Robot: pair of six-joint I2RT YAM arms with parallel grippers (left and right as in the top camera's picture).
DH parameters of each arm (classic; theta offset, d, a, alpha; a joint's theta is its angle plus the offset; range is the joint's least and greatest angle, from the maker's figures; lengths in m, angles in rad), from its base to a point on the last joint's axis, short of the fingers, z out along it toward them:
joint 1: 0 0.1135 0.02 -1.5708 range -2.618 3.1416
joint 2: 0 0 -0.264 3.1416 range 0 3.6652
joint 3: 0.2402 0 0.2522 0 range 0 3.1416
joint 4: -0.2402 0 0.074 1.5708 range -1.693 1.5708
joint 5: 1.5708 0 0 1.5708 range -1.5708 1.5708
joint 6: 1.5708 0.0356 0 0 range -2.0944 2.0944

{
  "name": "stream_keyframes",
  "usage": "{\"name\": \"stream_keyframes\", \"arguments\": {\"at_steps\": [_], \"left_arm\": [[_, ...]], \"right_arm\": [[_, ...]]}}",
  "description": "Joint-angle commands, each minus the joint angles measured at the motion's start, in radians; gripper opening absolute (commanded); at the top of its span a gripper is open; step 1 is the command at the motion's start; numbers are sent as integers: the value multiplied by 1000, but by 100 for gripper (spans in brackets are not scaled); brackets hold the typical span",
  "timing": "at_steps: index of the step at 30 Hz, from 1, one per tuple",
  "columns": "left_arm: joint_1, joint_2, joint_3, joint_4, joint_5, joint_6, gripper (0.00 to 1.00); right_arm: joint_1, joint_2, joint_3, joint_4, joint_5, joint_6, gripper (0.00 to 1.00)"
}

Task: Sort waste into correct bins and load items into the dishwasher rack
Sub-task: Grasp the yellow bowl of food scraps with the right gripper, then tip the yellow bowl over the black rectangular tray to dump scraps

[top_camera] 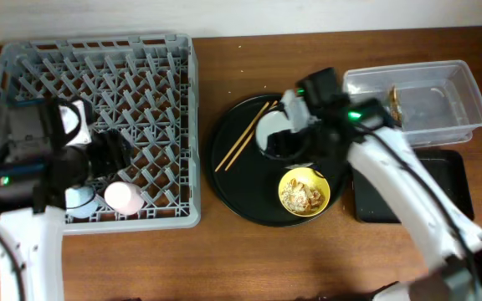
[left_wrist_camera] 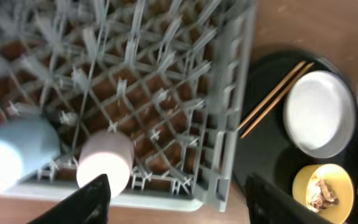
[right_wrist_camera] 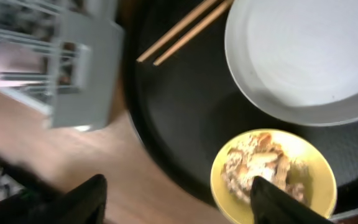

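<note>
The grey dishwasher rack point(top_camera: 99, 50) stands at the left with the pink cup point(top_camera: 124, 197) and the blue cup point(top_camera: 79, 198) in its near row. My left gripper point(top_camera: 120, 155) hangs open and empty above them point(left_wrist_camera: 179, 202). The chopsticks point(top_camera: 245, 135), the grey plate point(right_wrist_camera: 303, 56) and the yellow bowl point(top_camera: 305, 191) holding food scraps point(right_wrist_camera: 260, 165) lie on the round black tray. My right gripper point(right_wrist_camera: 179, 202) is open and empty over the tray, partly hiding the plate from overhead. The clear tub point(top_camera: 442, 100) holds the brown wrapper point(top_camera: 396, 102). The tissue is out of view.
The large round black tray point(top_camera: 233, 192) sits in the middle of the wooden table. The shallow black rectangular tray point(top_camera: 450, 188) lies at the right, in front of the clear tub, partly under my right arm.
</note>
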Motion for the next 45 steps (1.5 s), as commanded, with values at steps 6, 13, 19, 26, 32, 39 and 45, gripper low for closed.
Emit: {"name": "stream_keyframes", "arguments": {"at_steps": [6,13,19,26,32,39,45], "left_arm": [[-3,-44,20,-18,28,68,99],[-3,-44,20,-17,28,68,99],[-3,-44,20,-17,28,68,99],[-3,-44,20,-17,28,68,99],[-3,-44,20,-18,28,68,99],[-3,-44,20,-17,28,68,99],[-3,-44,20,-17,28,68,99]], "right_arm": [[33,236,-47,-69,114,178,56],[75,285,-212,114,109,328,23],[68,267,-222,84,163,440,4],[-235,-85,-222,-66,-157,94,4],[-666,-111,-256,35,-507,-315,4],[-929,-97,-529,369,-842,-396,4],[-1021,-97,-626,438,-1040,-478,4]]}}
